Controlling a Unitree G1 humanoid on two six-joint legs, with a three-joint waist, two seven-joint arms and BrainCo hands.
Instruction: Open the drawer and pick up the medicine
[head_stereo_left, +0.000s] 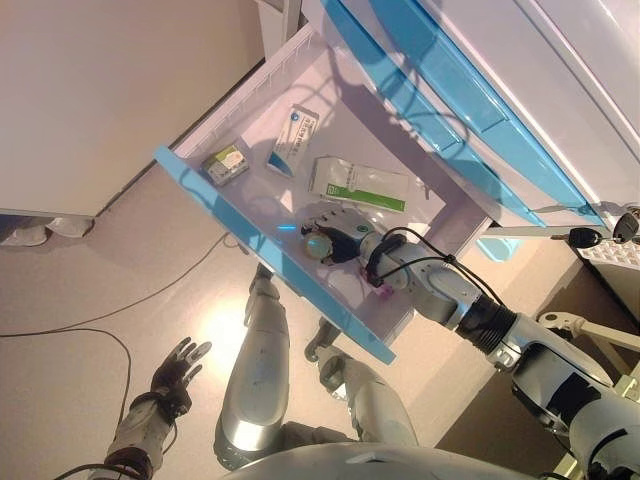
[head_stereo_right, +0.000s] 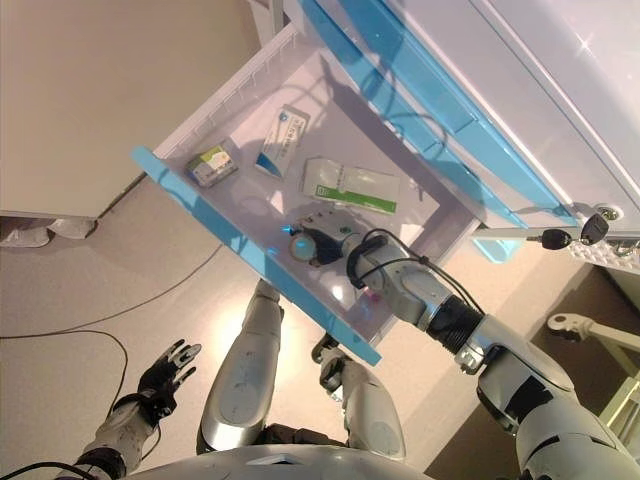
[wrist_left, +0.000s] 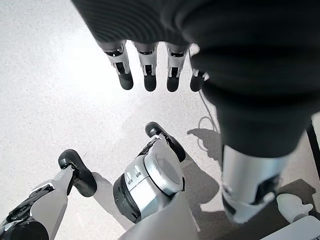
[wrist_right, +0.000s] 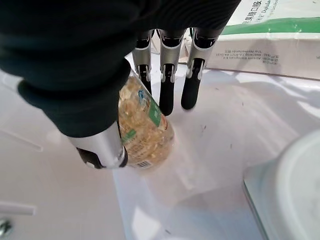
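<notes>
Drawer (head_stereo_left: 215, 205): pulled out of a white cabinet, light-blue front, pale lilac-white inside, ribbed side wall.
Cabinet (head_stereo_left: 520, 60): white w/ more blue-fronted drawers above, all closed.
Medicine bottle (wrist_right: 142, 127): clear, full of yellowish pills, green-and-white label; sits on the drawer floor near the front edge, under the right hand. In the head views only its pale cap shows, by the hand.
Right hand (wrist_right: 165, 75): reaches into the drawer; fingers (wrist_right: 166, 100) straight, tips above the drawer floor beside the bottle, thumb alongside the bottle. Not closed round it; spread, loosely over it.
Left hand (head_stereo_left: 175, 370): hangs low beside the robot, well apart from the drawer, fingers relaxed & apart, holding nothing.
Other contents: long white box w/ green stripe (head_stereo_left: 358, 184) mid-drawer, just beyond the right hand; white-and-blue box (head_stereo_left: 293, 135) further back; small green-and-white box (head_stereo_left: 226, 164) near the drawer front's left end.
Floor (head_stereo_left: 90, 270): smooth, pale beige-grey, shiny, w/ a bright light patch.
Room: plain pale wall (head_stereo_left: 110, 90) left of the cabinet.
</notes>
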